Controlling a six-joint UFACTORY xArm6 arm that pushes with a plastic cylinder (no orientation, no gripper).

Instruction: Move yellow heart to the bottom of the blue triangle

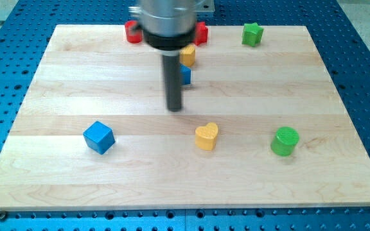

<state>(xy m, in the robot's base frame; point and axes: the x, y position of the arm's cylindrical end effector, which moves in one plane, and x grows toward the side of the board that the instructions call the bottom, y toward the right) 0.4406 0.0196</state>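
The yellow heart [206, 136] sat a little right of the desk's [339, 128] centre toward its bottom edge, just below-right of my tip [175, 108], a bare rod with no fingers to open, while the blue triangle [185, 75] showed partly behind the rod, above.

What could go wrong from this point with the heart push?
1. My tip sits up and to the view's left of the yellow heart, so a push from here would likely drive it toward the view's bottom right, away from the goal.
2. The rod hides most of the blue triangle, and the yellow block sits close above it; either may get nudged.
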